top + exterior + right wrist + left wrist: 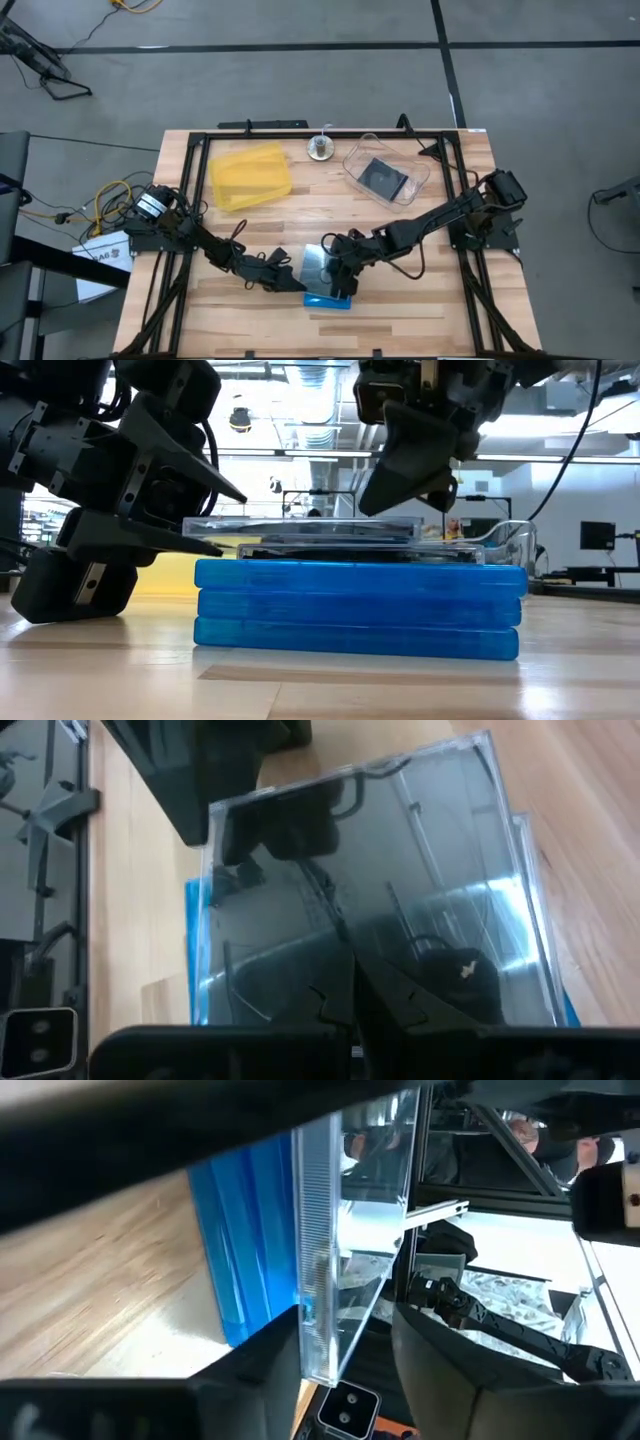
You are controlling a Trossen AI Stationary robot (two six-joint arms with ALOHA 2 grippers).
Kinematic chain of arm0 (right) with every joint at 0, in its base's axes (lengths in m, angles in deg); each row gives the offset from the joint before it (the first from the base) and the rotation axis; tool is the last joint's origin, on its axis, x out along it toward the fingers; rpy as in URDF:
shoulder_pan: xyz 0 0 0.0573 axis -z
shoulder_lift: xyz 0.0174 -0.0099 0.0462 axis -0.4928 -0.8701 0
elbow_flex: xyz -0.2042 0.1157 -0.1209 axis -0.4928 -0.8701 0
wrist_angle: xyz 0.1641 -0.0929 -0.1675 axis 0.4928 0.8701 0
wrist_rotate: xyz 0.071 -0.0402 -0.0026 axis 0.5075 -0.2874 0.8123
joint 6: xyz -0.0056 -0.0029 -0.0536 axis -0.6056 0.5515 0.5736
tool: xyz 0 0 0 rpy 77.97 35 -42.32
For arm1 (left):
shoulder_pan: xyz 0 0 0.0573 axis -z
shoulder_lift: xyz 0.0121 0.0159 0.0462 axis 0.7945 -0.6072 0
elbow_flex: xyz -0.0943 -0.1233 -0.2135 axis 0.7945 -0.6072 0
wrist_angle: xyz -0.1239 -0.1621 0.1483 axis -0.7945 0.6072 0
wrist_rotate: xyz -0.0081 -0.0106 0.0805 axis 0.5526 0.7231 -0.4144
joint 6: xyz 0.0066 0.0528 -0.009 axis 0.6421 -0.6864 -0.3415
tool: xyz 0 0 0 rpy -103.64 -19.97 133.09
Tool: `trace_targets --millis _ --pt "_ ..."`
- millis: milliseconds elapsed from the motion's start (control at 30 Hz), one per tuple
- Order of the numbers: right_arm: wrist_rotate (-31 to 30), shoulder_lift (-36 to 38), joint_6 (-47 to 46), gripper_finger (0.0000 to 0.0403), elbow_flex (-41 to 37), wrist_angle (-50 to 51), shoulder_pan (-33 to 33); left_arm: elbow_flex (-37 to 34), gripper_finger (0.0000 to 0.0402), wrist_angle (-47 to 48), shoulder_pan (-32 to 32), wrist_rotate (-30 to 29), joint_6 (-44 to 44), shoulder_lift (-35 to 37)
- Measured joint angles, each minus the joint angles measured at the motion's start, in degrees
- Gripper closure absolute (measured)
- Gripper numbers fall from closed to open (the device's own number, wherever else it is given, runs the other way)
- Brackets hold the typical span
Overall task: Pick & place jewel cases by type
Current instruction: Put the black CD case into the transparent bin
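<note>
A stack stands near the table's near edge: three blue jewel cases (360, 605) (328, 300) with two clear jewel cases on top. The upper clear case (300, 527) (370, 870) lies shifted left over the lower clear case with a black inside (400, 552). My left gripper (232, 523) (297, 280) comes in level from the left, open, one finger above and one below the upper case's left edge. My right gripper (400, 505) (355, 1005) points down over that case's right part, shut. My left gripper's lower finger (205, 544) lies against the underside of the upper clear case's left edge (192, 528); the upper finger stands clear above it. The case lies level on the stack. My right gripper's shut fingers (350, 1010) come from above at the upper clear case's top face (400, 950). Whether they touch it, I cannot tell.
A flat yellow tray (250, 176) lies at the far left. A clear tub (352, 160) at the far right holds one black-inside case (383, 178). A small round object (320, 148) sits between them. Bare wood lies on both sides of the stack.
</note>
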Motion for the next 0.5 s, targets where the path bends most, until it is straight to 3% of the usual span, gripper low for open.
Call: trace_targets --millis 300,500 --pt "0.05 0.00 2.18 0.0403 3.37 1.98 -0.14 -0.01 0.0361 0.86 0.00 0.20 -2.83 0.00" --pt "0.11 0.00 5.60 0.0403 6.86 6.15 -0.13 0.04 0.0363 0.39 0.15 -0.24 -5.41 -0.02"
